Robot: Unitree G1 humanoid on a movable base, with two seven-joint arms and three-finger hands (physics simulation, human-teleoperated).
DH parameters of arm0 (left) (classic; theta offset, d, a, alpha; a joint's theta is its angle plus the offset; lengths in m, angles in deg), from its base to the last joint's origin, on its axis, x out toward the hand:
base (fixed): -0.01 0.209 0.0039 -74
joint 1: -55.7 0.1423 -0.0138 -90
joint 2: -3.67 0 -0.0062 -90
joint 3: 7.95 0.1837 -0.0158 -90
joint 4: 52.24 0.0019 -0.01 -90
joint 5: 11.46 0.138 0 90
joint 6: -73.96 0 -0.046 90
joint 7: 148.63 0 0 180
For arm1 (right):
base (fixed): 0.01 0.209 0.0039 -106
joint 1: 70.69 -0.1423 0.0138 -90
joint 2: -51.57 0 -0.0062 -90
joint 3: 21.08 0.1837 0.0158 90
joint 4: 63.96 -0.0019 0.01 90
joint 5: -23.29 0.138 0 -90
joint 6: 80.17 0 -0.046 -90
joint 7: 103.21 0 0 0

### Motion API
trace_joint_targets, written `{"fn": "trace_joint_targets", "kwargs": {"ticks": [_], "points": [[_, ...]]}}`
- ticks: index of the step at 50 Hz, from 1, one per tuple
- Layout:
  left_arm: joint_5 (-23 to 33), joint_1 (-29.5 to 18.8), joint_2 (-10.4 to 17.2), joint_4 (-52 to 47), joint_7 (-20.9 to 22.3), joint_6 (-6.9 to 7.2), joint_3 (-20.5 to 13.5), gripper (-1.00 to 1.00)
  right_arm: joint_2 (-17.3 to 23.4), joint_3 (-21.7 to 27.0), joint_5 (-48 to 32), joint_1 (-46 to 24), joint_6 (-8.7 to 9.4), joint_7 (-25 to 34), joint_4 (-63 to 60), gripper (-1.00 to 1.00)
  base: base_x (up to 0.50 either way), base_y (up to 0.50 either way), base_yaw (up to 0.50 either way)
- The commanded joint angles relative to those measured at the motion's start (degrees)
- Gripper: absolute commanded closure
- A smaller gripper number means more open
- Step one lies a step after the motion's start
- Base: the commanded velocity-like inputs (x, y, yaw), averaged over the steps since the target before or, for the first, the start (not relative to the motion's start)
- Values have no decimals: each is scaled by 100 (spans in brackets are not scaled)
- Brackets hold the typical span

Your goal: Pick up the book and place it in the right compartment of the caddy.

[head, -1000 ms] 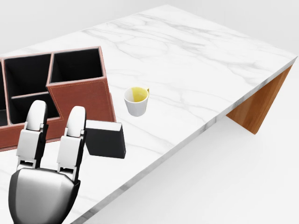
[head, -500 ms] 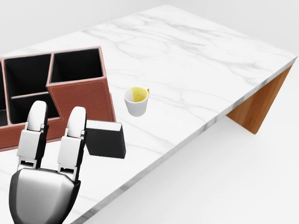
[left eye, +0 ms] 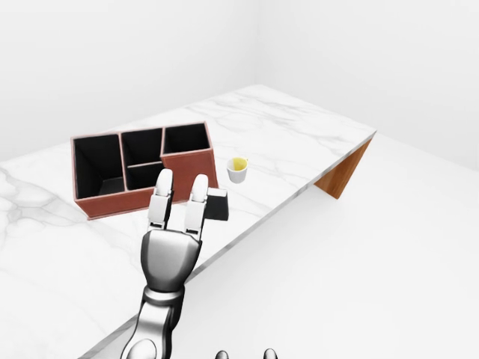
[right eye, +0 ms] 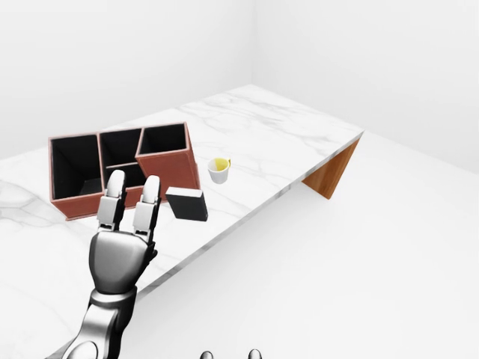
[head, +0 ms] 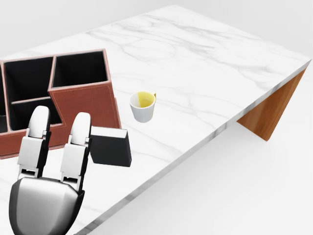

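Note:
A black book (head: 111, 146) with a white page edge stands upright on the marble table (head: 205, 63), just below the right end of the brown leather caddy (head: 84, 100). The caddy's right compartment (head: 79, 68) is tall, dark and looks empty. My left hand (head: 60, 117) hovers just left of the book, open, with two fingers stretched straight toward the caddy wall and its thumb hidden. It holds nothing. Only two fingertips (left eye: 221, 354) of my right hand show at the bottom edge of the left-eye view.
A white cup (head: 142, 106) with a yellow inside stands to the right of the caddy and above the book. The table's edge runs diagonally close below the book, with a wooden leg panel (head: 274, 110) at the right and white floor beyond.

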Motion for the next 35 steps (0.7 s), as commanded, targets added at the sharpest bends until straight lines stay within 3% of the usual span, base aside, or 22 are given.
{"fn": "trace_joint_targets", "kwargs": {"ticks": [1,35], "points": [[31,23,6,-39,0,0,14,-100,-10,0,-7,-1,0,0,-11,-100,11,-12,0],[44,20,10,-12,0,0,15,-100,-11,0,-22,-5,0,0,19,-100,11,-13,0]]}}
